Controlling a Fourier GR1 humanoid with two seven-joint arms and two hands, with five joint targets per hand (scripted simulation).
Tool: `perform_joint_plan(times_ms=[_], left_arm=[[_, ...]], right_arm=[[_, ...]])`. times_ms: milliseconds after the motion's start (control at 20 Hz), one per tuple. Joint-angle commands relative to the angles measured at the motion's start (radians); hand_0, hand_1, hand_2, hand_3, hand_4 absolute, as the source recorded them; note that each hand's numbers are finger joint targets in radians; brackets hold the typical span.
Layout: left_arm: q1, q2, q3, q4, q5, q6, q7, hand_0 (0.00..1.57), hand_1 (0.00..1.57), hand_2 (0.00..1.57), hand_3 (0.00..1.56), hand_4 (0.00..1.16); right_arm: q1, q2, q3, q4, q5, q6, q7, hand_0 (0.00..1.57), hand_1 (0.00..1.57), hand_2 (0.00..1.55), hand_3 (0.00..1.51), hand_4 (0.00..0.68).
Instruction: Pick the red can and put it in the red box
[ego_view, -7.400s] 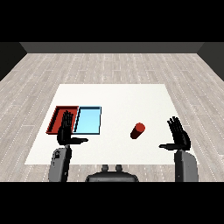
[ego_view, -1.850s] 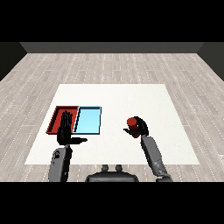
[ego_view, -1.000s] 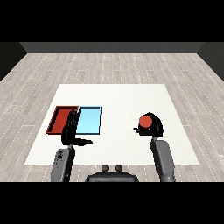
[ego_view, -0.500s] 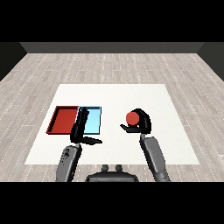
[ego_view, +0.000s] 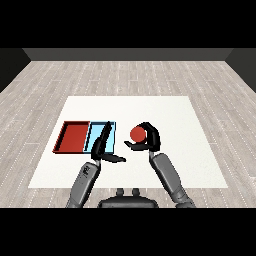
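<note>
Head view: A flat white rectangular table top (ego_view: 200, 165) is seen on a grey wood-plank floor (ego_view: 128, 75). A shallow red rectangular tray (ego_view: 73, 137) and a shallow light blue rectangular tray (ego_view: 95, 134) are laid side by side, touching, at the left part of the table, the red one on the outside. The small red cylindrical can (ego_view: 137, 133) is enclosed by the curled fingers and thumb of the black right hand (ego_view: 148, 141) and is held above the table, just right of the light blue tray and apart from the red tray. The black left hand (ego_view: 102, 148) is positioned over the near right part of the light blue tray, its fingers straight and spread from the thumb, with nothing held. Both grey forearms are seen entering from the lower edge.
</note>
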Motion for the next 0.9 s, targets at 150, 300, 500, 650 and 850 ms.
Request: perform_joint_plan(times_ms=[150, 300, 500, 650, 850], left_arm=[[0.016, 0.0, -0.137, 0.103, 0.02, 0.11, -0.061, 0.0, 0.0, 0.0, 0.0, 0.0], [-0.044, 0.0, -0.053, 0.201, 0.031, 0.049, -0.093, 0.0, 0.0, 0.0, 0.0, 0.0], [-0.05, 0.0, -0.087, 0.239, 0.093, 0.07, -0.11, 0.0, 0.0, 0.0, 0.0, 0.0], [0.022, 0.009, -0.127, 0.089, 0.059, 0.072, -0.009, 0.0, 0.0, 0.0, 0.0, 0.0], [-0.123, 0.0, -0.127, 0.318, 0.148, 0.126, -0.119, 0.0, 0.0, 0.0, 0.0, 0.0]], right_arm=[[-0.015, 0.002, -0.002, -0.01, -0.001, 0.022, -0.025, 1.44, 1.44, 1.44, 1.4, 0.624], [-0.014, 0.002, -0.007, 0.055, -0.03, 0.046, -0.09, 1.45, 1.45, 1.44, 1.4, 0.647], [-0.035, 0.002, 0.053, 0.057, -0.04, -0.026, -0.083, 1.47, 1.47, 1.44, 1.39, 0.658], [-0.013, 0.002, 0.061, -0.026, 0.012, -0.019, -0.03, 1.46, 1.46, 1.44, 1.39, 0.653], [-0.027, 0.002, 0.091, 0.028, -0.02, -0.037, -0.08, 1.46, 1.46, 1.43, 1.39, 0.663]])
